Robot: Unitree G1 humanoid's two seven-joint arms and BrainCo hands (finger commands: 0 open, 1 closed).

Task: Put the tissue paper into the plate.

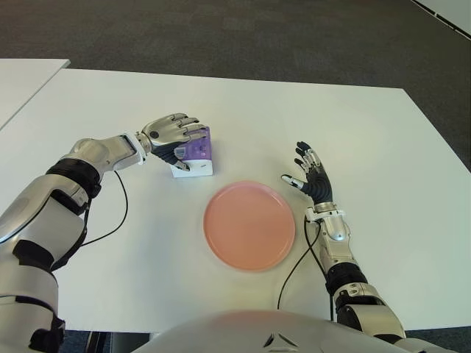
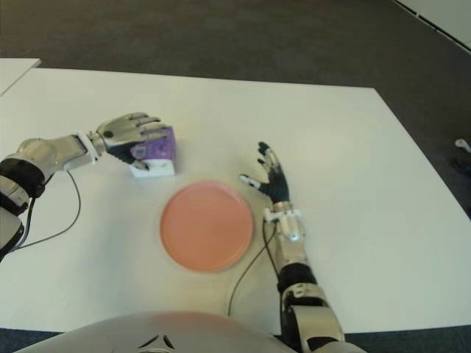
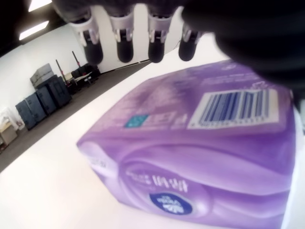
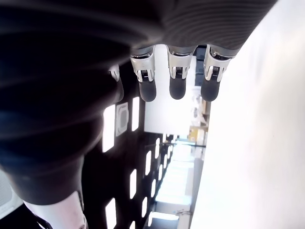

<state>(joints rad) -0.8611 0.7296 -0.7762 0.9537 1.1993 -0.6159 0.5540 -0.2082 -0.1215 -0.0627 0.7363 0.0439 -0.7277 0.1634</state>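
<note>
A purple tissue pack (image 1: 200, 149) with a white base stands on the white table (image 1: 383, 140), just behind and left of the round pink plate (image 1: 249, 225). My left hand (image 1: 182, 144) arches over the pack: its fingers (image 3: 125, 45) reach past the top edge with a gap showing, and the thumb sits at the pack's front. The pack (image 3: 200, 143) fills the left wrist view, barcode side up. My right hand (image 1: 307, 175) shows to the right of the plate, fingers spread and holding nothing. The plate has nothing on it.
Another white table's corner (image 1: 26, 77) shows at the far left. A black cable (image 1: 293, 268) runs from my right wrist past the plate's right rim to the front edge. Another cable (image 1: 121, 213) loops under my left arm. Dark carpet lies beyond the table.
</note>
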